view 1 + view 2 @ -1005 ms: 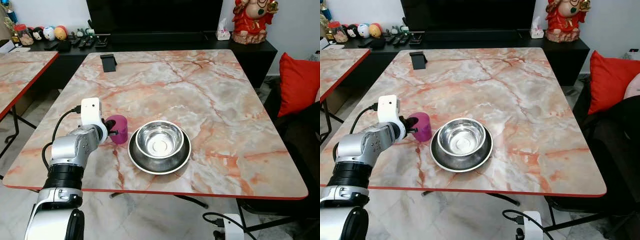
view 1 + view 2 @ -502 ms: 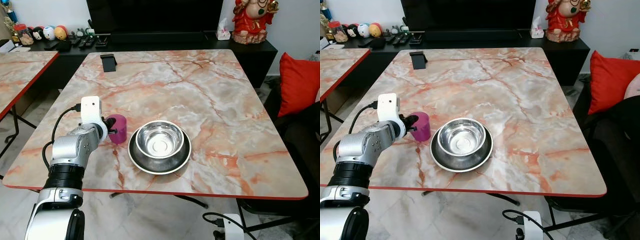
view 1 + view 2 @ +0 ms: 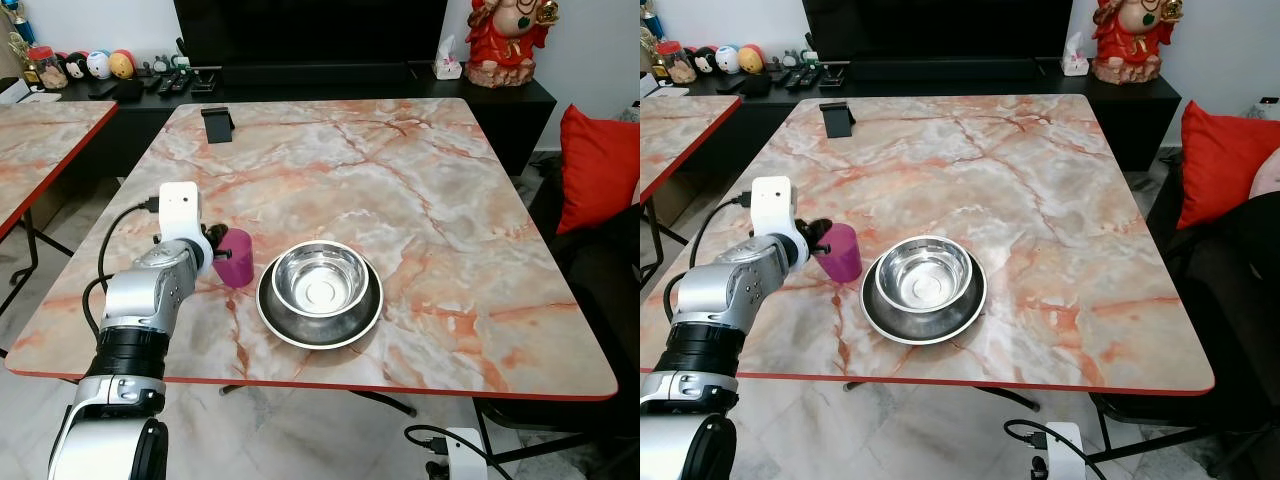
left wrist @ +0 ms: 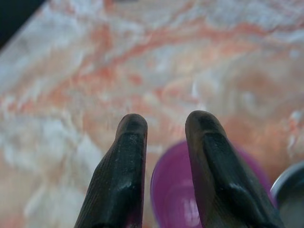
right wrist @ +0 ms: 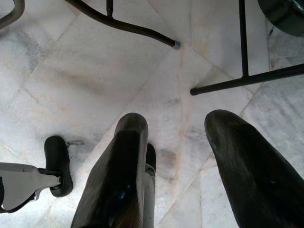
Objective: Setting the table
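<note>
Table [image 3: 430,190]: your left pincer [image 4: 164,142] hangs slightly parted above the magenta cup [image 3: 236,258], gripping nothing, just beside the steel bowl [image 3: 319,280]; right pincer [image 5: 175,161] open over the floor.

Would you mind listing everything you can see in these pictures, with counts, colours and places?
table: one, pink-veined marble top with red edge, in front of the robot
cup: one, magenta, upright near the table's front left, beside the plate
plate: one, dark steel, near the front edge
bowl: one, shiny steel, resting in the plate
phone stand: one, black, far left corner of the table
second table: one, same marble, to the left
cushion: one, red, far right
statue: one, red, on the dark sideboard
left gripper: fingers apart, above the cup
right gripper: open, hanging over the floor
</note>
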Available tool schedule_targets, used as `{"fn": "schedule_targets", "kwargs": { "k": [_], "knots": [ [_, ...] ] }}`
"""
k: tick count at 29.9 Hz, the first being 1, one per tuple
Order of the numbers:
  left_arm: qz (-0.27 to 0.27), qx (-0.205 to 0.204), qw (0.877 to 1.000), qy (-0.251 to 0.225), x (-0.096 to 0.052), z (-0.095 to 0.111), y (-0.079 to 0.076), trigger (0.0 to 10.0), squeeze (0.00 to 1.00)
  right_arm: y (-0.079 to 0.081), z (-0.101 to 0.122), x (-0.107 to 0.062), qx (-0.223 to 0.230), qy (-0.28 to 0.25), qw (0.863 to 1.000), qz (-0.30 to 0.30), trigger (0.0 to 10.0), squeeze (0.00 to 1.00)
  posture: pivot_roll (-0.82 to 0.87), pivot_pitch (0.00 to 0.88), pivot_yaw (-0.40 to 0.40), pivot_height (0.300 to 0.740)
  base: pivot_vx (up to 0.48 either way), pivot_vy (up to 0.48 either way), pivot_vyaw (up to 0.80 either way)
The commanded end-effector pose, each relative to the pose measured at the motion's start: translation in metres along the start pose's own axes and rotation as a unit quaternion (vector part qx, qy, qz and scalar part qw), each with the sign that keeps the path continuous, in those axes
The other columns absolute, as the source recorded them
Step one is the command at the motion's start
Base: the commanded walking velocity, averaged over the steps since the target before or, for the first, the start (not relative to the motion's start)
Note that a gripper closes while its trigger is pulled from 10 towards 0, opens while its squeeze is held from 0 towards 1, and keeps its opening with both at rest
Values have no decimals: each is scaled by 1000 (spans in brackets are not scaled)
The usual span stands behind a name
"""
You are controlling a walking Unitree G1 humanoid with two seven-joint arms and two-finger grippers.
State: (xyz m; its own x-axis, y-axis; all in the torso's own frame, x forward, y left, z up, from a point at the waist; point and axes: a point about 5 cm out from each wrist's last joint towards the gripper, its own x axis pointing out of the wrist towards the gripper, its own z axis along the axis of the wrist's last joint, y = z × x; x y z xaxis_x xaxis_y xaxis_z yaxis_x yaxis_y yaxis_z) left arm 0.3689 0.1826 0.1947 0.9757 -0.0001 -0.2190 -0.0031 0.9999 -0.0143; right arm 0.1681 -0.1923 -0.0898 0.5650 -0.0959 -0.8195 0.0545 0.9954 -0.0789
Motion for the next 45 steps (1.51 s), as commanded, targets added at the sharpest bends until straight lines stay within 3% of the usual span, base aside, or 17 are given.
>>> {"fn": "schedule_targets", "kwargs": {
  "k": [1,3,5,6,7,8,18,22,35,45],
  "knots": [
    [-9,32,996,-83,-5,25,-2,10000,0,0,-4,-1,-1,9,1000,1,10000,0,-59,0,37,740,0,0,0],
    [-14,26,994,-109,-7,31,-2,10000,0,0,-4,-1,-1,9,1000,1,10000,0,-61,0,39,740,0,0,0],
    [-14,31,983,-181,-16,41,-1,10000,0,-1,-5,-1,1,8,1000,0,10000,0,-58,0,38,740,0,0,0],
    [-14,31,983,-181,-16,41,-1,10000,0,-1,-5,-1,1,8,1000,0,10000,0,-58,0,38,740,0,0,0],
    [0,76,975,-209,-21,39,0,10000,0,-1,-5,-1,1,8,1000,0,10000,0,-60,0,38,740,0,0,0],
    [3,94,971,-219,-24,37,1,10000,0,-1,-5,-1,1,8,1000,0,10000,0,-60,0,38,740,0,0,0],
    [58,62,946,-314,-53,16,5,10000,0,-6,-5,-2,8,-1,1000,-2,10000,0,-72,0,33,740,0,0,0],
    [50,83,941,-323,-56,13,1,10000,0,-7,-5,-2,8,-1,1000,-3,10000,0,-71,0,33,740,0,0,0],
    [59,84,938,-332,-56,13,2,10000,0,-15,-6,-3,10,-1,1000,-6,10000,0,-71,0,42,740,0,427,0],
    [65,77,938,-333,-55,14,4,10000,0,-6,-5,-2,11,0,1000,-1,10000,0,-70,0,45,740,0,412,0]
  ]
}}
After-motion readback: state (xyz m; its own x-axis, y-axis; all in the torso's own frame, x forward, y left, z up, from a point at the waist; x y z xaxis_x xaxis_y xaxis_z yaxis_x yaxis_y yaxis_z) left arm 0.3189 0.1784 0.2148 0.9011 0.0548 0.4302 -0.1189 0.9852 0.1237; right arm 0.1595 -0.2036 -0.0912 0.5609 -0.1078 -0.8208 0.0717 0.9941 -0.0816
